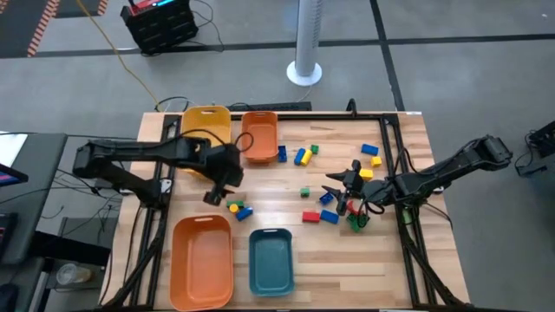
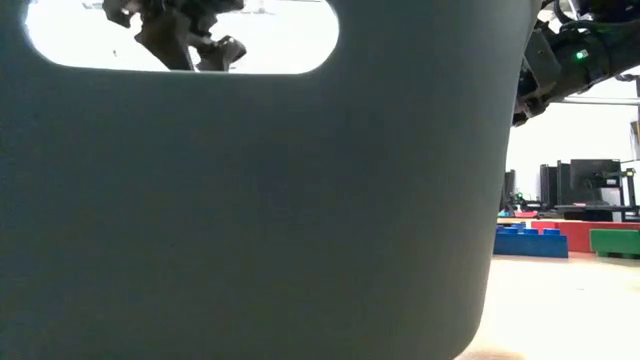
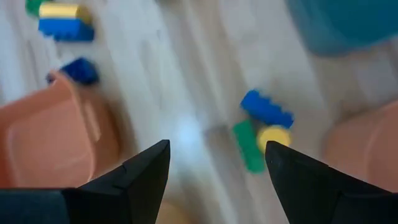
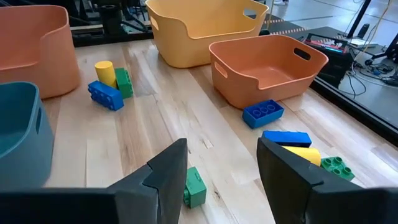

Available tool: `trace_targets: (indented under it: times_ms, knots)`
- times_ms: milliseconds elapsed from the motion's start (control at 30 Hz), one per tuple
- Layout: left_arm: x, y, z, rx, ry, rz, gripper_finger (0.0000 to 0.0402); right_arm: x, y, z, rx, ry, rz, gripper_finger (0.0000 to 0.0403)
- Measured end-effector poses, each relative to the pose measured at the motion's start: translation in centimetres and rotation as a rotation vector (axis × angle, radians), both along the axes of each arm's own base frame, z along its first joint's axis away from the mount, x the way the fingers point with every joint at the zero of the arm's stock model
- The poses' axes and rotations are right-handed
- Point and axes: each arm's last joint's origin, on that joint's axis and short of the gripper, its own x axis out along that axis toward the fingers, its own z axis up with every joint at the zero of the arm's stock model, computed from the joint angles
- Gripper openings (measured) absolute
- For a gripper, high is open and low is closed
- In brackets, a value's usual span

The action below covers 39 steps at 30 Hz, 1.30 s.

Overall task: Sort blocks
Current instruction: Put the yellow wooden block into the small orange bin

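Four plastic bins stand on the wooden tabletop (image 1: 395, 260): two orange (image 1: 201, 260), one yellow (image 1: 205, 124), one teal (image 1: 270, 260). The studded blocks (image 1: 302, 156) lie scattered in the middle and right; I cannot count them exactly. The left tool (image 1: 213, 198), open and empty, hangs above a blue, green and yellow trio (image 3: 264, 124). The right tool (image 1: 334, 192) is open over the right blocks, holding nothing. The floor (image 1: 451, 69) is grey.
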Motion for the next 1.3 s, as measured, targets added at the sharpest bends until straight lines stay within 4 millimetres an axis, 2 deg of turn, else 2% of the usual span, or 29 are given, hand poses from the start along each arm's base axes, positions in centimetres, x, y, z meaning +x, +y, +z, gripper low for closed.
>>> trace_targets:
  times_ms: [200,667,733,833,900,1133,1300]
  knots:
    - [0.5,-1.5,0.3,-0.046,-0.065,0.011,0.0258,0.0,0.0,0.0,0.0,0.0,0.0,0.0207]
    - [1.0,-2.6,0.4,-0.134,-0.097,0.033,0.0245,0.0,0.0,0.0,0.004,-0.006,-0.001,0.0207]
    - [1.7,-2.6,-0.4,-0.166,-0.062,0.086,0.0245,0.0,0.0,0.1,0.005,-0.008,-0.001,0.0207]
    - [3.3,-2.7,-3.1,-0.178,0.076,0.146,0.0244,0.0,0.0,0.1,0.006,-0.014,-0.002,0.0207]
    - [4.2,-2.7,-4.2,-0.172,0.157,0.164,0.0244,0.0,0.0,0.1,0.006,-0.014,-0.002,0.0207]
    - [8.2,-2.7,-4.4,-0.147,0.352,0.248,0.0244,0.0,0.0,0.1,0.005,-0.009,-0.002,0.0207]
    - [9.8,-2.2,-6.3,-0.057,0.457,0.273,0.0244,0.0,0.0,0.0,0.002,-0.001,0.0,0.0207]
